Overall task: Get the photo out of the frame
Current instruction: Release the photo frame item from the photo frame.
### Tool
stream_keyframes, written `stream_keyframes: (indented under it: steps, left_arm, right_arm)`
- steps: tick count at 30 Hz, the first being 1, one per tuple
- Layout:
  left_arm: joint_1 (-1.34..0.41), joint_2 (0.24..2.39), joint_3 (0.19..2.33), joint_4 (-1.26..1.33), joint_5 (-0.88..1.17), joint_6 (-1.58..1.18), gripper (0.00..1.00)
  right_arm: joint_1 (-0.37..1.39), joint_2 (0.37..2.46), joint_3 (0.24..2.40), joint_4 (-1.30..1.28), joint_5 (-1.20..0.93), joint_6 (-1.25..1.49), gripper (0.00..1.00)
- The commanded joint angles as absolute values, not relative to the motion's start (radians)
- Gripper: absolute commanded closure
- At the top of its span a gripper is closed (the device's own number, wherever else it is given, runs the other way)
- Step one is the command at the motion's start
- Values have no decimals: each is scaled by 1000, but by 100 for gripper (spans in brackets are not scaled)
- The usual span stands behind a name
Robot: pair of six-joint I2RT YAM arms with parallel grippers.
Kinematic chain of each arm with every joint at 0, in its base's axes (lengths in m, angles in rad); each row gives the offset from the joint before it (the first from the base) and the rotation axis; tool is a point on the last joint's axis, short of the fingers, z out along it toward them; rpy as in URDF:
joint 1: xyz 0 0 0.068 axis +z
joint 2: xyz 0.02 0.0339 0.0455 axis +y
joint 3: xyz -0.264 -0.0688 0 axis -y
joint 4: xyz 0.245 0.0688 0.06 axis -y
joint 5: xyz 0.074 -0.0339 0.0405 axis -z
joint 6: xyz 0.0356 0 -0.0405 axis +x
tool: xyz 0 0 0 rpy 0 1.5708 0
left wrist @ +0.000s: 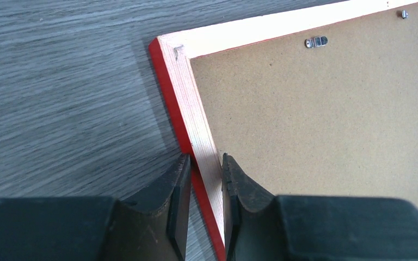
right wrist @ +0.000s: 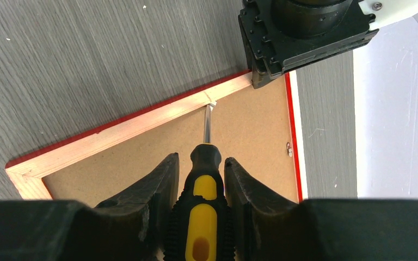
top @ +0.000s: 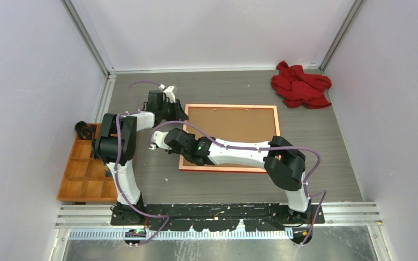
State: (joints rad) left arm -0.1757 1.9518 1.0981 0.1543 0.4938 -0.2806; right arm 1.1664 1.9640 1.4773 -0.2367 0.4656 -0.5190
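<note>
Right fingers (right wrist: pixel 153 190): pinch screwdriver (right wrist: pixel 204 187) handle; blade tip just ahead, at frame (right wrist: pixel 141 126) rail's inner edge.
Left fingers (left wrist: pixel 175 185): pinch frame rail between them, corner just ahead.
Frame: back up on surface (right wrist: pixel 87 54), backing board (right wrist: pixel 245 130) inside.

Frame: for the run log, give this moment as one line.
frame face down | left end effector grips it | right end effector holds screwdriver, tip at tab | photo hidden

You have the thin red rectangular wooden picture frame (top: pixel 231 106) lying flat and face down mid-way across the grey table (top: pixel 332 141), its pale bare-wood back rim upward, long sides running left-right.
</note>
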Motion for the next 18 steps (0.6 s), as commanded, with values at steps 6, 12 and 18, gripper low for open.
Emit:
stream_keyframes:
  steps: [6,12,18]
  left_arm:
    - [-173,1942,1072,101,568,-267,77]
    - [-173,1943,1071,102,567,-266,77]
    - [-173,1945,1072,100,548,-268,79]
  right_arm:
    - [1111,2040,1457,-312,432,-476,99]
    - [1110,2052,1457,-311,435,-477,99]
    - [1108,2045,1458,-310,432,-472,99]
